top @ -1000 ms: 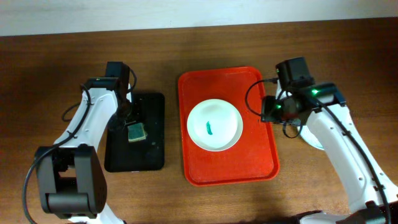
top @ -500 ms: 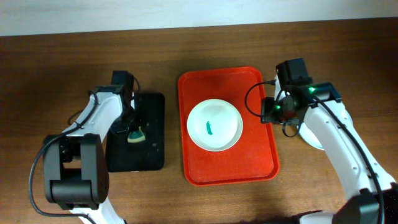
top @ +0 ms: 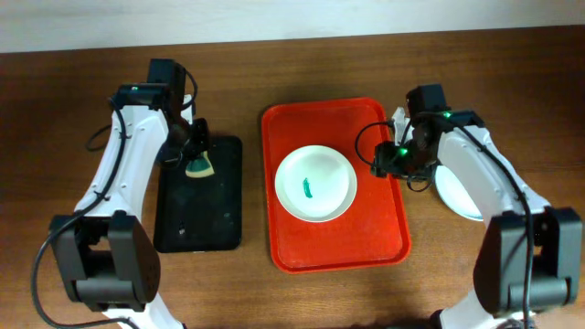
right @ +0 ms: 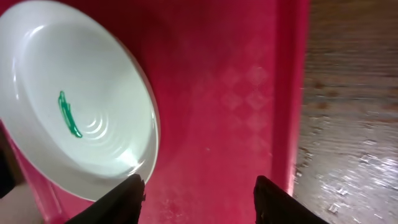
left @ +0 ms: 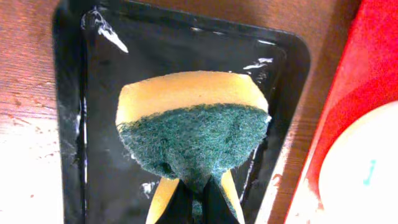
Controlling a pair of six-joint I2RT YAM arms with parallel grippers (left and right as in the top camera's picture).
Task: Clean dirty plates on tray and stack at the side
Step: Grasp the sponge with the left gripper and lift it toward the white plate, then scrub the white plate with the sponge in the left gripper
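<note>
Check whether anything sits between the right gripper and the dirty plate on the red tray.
Nothing visible does. The right gripper, open, hangs over the tray floor just beside the rim of the plate; only bare red plastic lies between them.

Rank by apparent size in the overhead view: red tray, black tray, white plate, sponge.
1. Rectangular red plastic tray
2. Rectangular black plastic tray
3. Round white plate with green smear
4. Yellow-and-green sponge, clearly smallest

Yellow-green sponge (left: 193, 134) over black tray (top: 196, 219), prob. not touching; wood table (top: 73, 110).
</note>
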